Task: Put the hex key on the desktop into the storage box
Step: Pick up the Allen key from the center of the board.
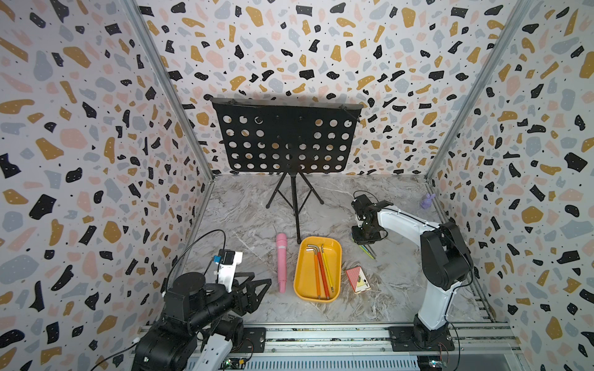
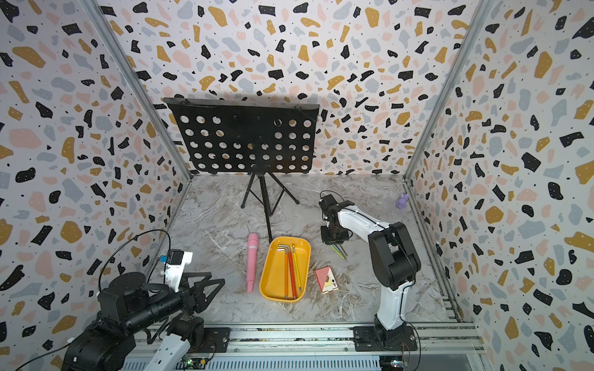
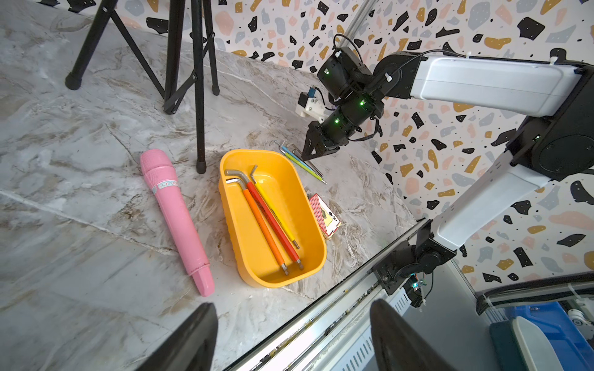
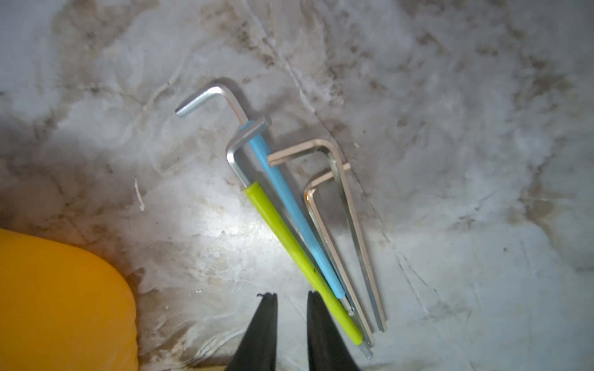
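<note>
Flanking storage box (image 1: 307, 279), pink microphone (image 1: 282, 261), red card box (image 1: 356, 278)

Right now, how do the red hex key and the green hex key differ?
The red hex key lies inside the storage box; the green hex key lies out on the desktop. The red one sits between an orange key and a yellow key; the green one beside a blue key and two bare metal keys. Both are L-shaped with coloured sleeves.
</note>
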